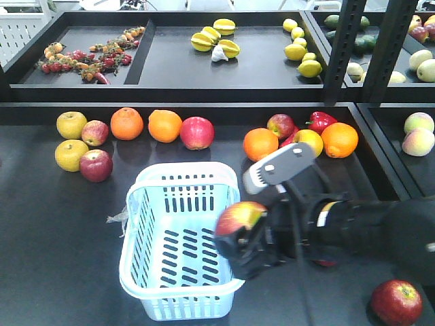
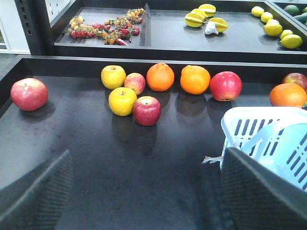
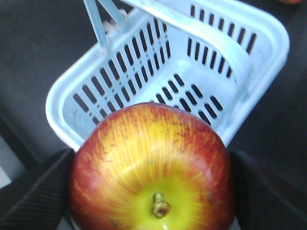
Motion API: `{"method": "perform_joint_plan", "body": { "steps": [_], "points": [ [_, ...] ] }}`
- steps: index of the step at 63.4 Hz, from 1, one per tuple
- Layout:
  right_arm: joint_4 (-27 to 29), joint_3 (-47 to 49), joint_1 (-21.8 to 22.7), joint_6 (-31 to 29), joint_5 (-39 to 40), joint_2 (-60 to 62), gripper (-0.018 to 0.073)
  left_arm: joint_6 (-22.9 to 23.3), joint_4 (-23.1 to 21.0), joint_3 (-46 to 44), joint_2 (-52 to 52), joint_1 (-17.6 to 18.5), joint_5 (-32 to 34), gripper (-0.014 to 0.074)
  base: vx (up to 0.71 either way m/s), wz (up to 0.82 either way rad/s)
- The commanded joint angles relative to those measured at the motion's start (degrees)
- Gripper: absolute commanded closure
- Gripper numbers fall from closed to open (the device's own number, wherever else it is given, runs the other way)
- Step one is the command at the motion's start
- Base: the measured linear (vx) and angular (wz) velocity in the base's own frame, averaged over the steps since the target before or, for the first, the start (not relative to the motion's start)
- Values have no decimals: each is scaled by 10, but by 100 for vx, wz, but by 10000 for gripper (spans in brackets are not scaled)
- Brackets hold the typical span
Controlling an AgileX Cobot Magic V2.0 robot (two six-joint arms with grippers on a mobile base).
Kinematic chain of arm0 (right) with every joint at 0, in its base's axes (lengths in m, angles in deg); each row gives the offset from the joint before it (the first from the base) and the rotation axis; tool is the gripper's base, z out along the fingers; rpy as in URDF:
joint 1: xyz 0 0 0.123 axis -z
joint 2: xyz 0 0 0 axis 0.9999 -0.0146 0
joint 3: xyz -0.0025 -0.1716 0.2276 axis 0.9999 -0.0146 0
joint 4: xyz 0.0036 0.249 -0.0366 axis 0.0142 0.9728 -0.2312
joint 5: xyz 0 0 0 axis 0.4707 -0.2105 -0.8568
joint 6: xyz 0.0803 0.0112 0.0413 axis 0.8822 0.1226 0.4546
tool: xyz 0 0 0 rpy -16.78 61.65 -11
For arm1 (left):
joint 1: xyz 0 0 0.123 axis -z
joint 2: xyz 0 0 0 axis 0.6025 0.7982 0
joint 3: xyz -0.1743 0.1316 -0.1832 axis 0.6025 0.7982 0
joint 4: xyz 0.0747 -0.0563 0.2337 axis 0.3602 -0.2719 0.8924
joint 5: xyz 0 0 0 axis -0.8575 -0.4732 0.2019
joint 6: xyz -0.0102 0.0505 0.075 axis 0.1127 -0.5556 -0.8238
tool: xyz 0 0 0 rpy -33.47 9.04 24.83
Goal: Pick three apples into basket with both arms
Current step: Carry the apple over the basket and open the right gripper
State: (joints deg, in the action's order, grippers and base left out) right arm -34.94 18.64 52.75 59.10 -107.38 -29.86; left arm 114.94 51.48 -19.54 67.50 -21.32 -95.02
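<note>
Two oranges are sitting side by side at the back of the dark table, with two yellow apples lying further left, one in front of the other. Off to the right, two more oranges are flanking a yellow fruit, and a red bell pepper is poking up behind them. In the raised black tray beyond, four starfruits are clustering around a small white object. Lemons are trailing along its right side, and small red and orange fruits are spreading across the left compartment.
</note>
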Motion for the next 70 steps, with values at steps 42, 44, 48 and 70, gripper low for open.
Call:
{"method": "perform_joint_plan", "body": {
  "steps": [42,44,48,70],
  "points": [
    [4,129,-58,-10,95,-196,-43,6,11,-12,4,1,33,4,0,0],
    [4,129,-58,-10,95,-196,-63,6,11,-12,4,1,33,4,0,0],
    [4,129,-58,-10,95,-196,-90,6,11,-12,4,1,33,4,0,0],
    [-7,129,-58,-10,92,-194,-104,6,11,-12,4,1,33,4,0,0]
  ]
}}
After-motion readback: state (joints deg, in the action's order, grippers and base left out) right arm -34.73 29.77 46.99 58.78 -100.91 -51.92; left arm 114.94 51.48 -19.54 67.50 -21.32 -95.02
